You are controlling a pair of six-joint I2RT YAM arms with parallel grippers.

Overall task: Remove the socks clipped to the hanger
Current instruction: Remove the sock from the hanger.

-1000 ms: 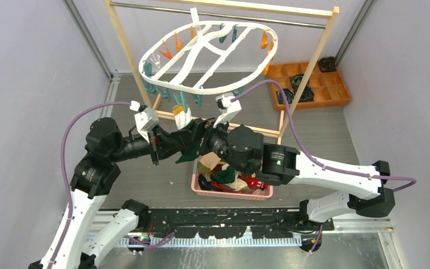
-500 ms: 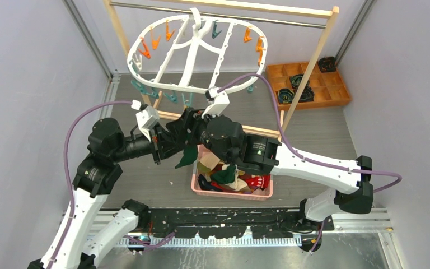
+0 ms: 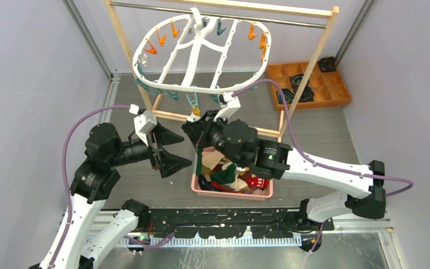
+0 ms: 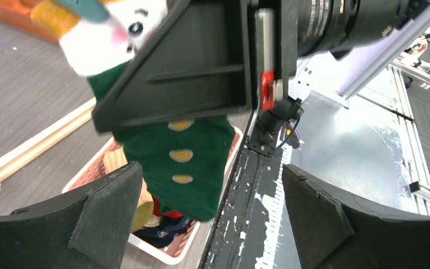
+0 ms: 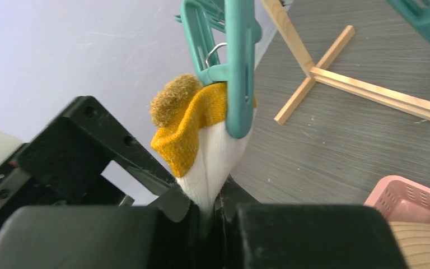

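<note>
At the left, the left jaws stand released, spread wide and grasping nothing. In the left wrist view their two black fingers [image 4: 106,216] flank the bottom of the picture, well apart from each other. They sit just to the left of the green sock [image 4: 193,162], without touching it.

That green sock has yellow spots, a white upper part with a small face, and a mustard cuff with a fuzzy bobble. It hangs by the cuff from a teal clip [image 5: 239,67] on the near side of the hanger [image 3: 201,91], and its toe dangles over the left end of the pink basket [image 3: 232,195].

The hanger is a white oval frame with orange and teal clips around its rim. It hangs from the rail of the wooden rack [image 3: 312,67] at the far side of the grey surface [image 3: 325,134].

Just right of the sock, the right jaws are clenched on its white part, directly below the clip. In the right wrist view the fabric is pinched flat between the two black fingers [image 5: 117,235].

Under the right wrist, the basket rests on the near middle of the surface. It holds a heap of loose socks [image 3: 229,176] in red, dark green, beige and navy.

At the far right, an orange divided tray [image 3: 313,105] lies on the surface beyond the rack's right post. Dark items lie in some of its compartments, too small to make out.
</note>
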